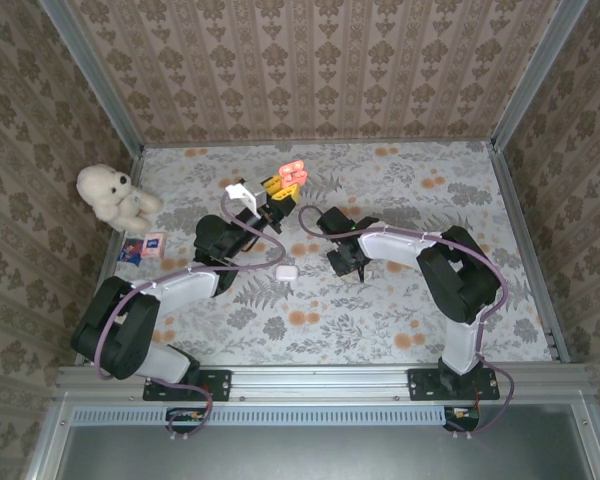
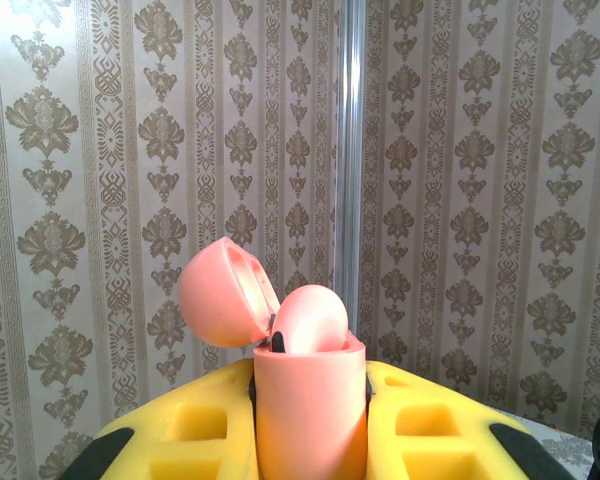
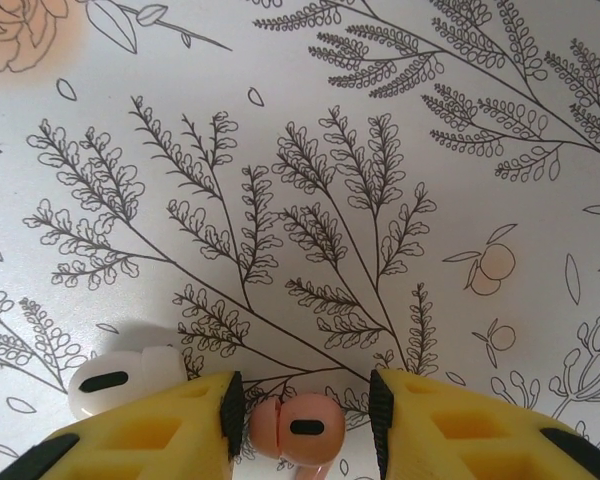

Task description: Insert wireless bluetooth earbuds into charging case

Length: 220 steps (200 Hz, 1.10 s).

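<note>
So the left pincer [image 2: 310, 372] was clamped shut on the pink case [image 2: 308, 425], with its yellow fingers [image 2: 205, 430] pressed against both sides and the case standing upright between them. The lid [image 2: 225, 295] was flipped open, leaning off toward 10 o'clock in the left wrist view. One rounded seated bud [image 2: 312, 318], also pink, poked up out of the top of the case. From the top camera that whole grip sat around 12 o'clock on the bench [image 1: 400, 320], not far from the back wall.

Meanwhile the right pincer [image 3: 305, 400] was open and pointing down at the bench, jaws straddling a loose pink bud [image 3: 302, 428] lying flat on the flowery surface. One pad was right up against the bud, or close to it, I couldn't tell which. The other pad had a clear gap, so nothing was gripped. A white bud [image 3: 120, 380] lay at 9 o'clock of the pink one, just outside that same finger.

On the top view a small white case [image 1: 285, 270] sat on the bench near the middle, with the right pincer at about 3 o'clock of it. A teddy bear [image 1: 115, 195] lounged at 10 o'clock by the side wall, and a couple of little cards [image 1: 145, 245] lay just toward 6 o'clock from it
</note>
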Tool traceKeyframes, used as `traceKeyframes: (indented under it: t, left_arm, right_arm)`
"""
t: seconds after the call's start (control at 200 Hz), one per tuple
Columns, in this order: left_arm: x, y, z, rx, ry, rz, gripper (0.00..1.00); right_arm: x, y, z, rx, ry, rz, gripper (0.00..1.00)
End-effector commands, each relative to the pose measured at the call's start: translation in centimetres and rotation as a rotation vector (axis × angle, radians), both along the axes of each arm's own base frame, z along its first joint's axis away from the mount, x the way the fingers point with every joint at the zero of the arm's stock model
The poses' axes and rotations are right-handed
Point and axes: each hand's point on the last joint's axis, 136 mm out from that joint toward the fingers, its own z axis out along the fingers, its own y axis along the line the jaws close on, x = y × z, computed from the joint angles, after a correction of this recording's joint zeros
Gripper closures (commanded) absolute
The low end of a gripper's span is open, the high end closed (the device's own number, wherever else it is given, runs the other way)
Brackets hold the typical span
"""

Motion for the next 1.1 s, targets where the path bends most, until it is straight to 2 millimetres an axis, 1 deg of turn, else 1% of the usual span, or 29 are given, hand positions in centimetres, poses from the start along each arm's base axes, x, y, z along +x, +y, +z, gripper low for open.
traceKeyframes:
  t: [0.0, 0.18, 0.51, 0.67, 0.875, 1.095]
  left_arm:
    - [-0.3, -0.1, 1.6, -0.038, -0.032, -0.007, 1.0]
    - [-0.3, -0.1, 1.6, -0.038, -0.033, -0.008, 1.0]
    - [-0.3, -0.1, 1.6, -0.039, -0.03, -0.01, 1.0]
    - [-0.2, -0.1, 1.6, -0.039, -0.03, -0.01, 1.0]
    - [-0.3, -0.2, 1.6, -0.04, -0.03, -0.013, 1.0]
    - [-0.3, -0.2, 1.7, -0.04, -0.031, -0.013, 1.0]
  right_arm:
    - [-1.1, -1.1, -1.1, -0.085, 0.047, -0.011, 0.59]
    - [-1.3, -1.4, -1.1, -0.1, 0.047, -0.014, 0.6]
    - [-1.4, -1.7, -1.3, -0.103, 0.052, -0.019, 0.67]
    - [-1.3, -1.9, -1.0, -0.091, 0.047, -0.032, 0.7]
    - [-1.2, -2.3, -0.8, -0.083, 0.044, -0.045, 0.71]
    - [-0.7, -3.1, -0.3, -0.061, 0.031, -0.089, 0.71]
